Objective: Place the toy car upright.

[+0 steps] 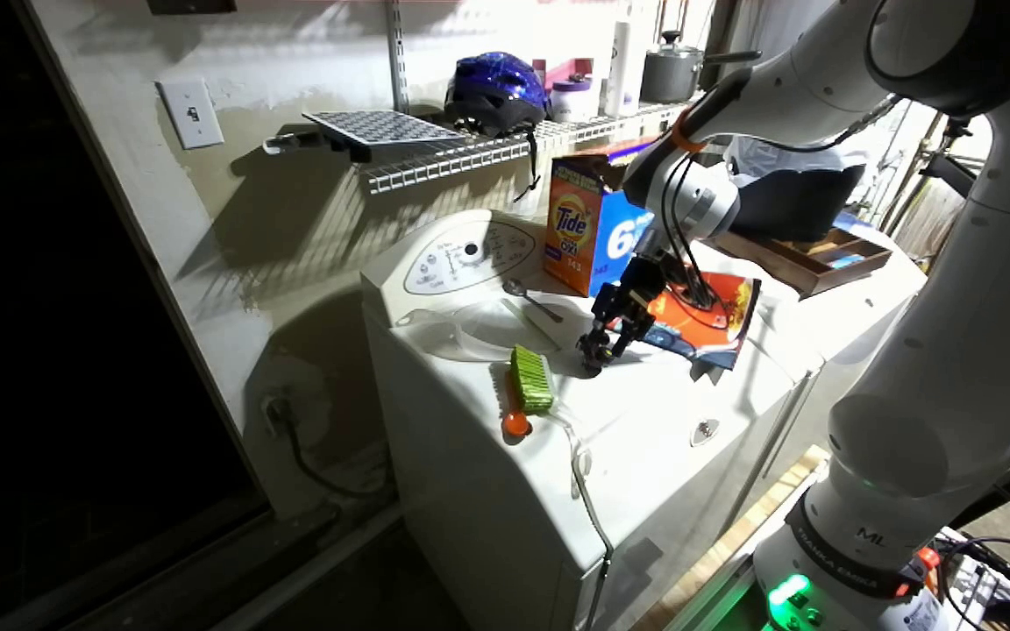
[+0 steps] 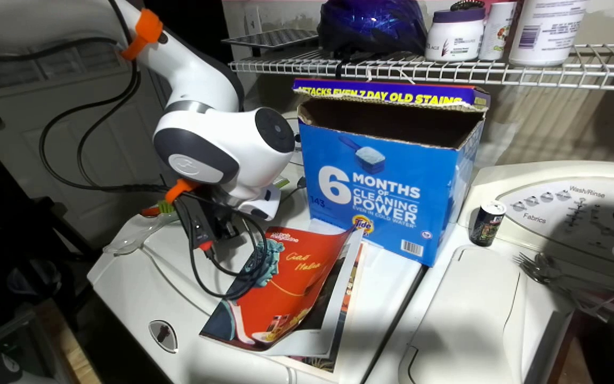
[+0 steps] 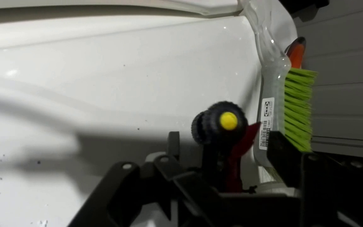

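Note:
The toy car (image 3: pixel 225 138) has black knobbly wheels, a yellow hub and a dark red body. In the wrist view it is between the two fingers of my gripper (image 3: pixel 224 145), with a gap visible on each side. My gripper is open around it. Its lower part is dark and partly hidden by the gripper. In an exterior view the car (image 1: pixel 594 349) is a small dark shape on the white machine top, right at the fingertips of the gripper (image 1: pixel 612 340). Whether it is upright is unclear. In an exterior view (image 2: pixel 224 226) the gripper is mostly hidden behind the wrist and cables, and the car is hidden.
A green-bristled brush (image 1: pixel 531 381) lies close to the gripper, with an orange item (image 1: pixel 516 425) by it. A Tide box (image 2: pixel 371 176) stands behind, under a wire shelf (image 1: pixel 470 158). A magazine (image 2: pixel 291 282) lies beside the arm. A spoon (image 1: pixel 533 298) lies near the control panel.

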You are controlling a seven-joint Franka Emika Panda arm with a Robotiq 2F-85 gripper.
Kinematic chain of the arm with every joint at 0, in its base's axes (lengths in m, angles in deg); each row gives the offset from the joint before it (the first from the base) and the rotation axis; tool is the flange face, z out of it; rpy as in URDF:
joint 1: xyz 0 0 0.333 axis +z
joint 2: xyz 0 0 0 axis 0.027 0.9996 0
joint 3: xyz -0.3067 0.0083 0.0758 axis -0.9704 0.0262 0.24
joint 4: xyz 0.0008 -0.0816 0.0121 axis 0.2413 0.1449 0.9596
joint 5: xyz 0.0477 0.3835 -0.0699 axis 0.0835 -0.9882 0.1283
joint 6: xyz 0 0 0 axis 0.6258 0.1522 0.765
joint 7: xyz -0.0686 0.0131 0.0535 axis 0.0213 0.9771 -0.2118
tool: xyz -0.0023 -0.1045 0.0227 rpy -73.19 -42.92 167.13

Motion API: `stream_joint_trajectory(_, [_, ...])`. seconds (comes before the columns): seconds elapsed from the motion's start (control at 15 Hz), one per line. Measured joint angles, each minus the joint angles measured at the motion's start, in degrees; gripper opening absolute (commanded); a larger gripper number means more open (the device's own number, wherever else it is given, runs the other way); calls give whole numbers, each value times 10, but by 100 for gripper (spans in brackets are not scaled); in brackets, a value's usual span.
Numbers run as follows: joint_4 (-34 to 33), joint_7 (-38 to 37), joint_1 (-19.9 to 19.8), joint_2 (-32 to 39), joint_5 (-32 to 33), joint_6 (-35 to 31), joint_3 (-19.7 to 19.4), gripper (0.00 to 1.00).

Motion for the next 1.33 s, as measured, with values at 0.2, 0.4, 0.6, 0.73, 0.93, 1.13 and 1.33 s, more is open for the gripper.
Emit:
stream_joint_trajectory(0.2, [-1,-4,-6,1,13,-2,-5,100])
stream_joint_trajectory(0.4, [-6,-16,-8,-1,31,-2,-9,100])
stream_joint_trajectory(0.6, [-12,-55,-7,-7,40,0,-8,100])
stream_joint_trajectory(0.73, [-12,-100,-4,-18,42,0,-4,100])
stream_joint_trajectory(0.93, [-13,-168,7,-39,42,-3,8,100])
stream_joint_trajectory(1.13, [-14,-244,23,-53,52,-18,22,100])
stream_joint_trajectory(1.33, [-19,-323,42,-57,89,-38,40,100])
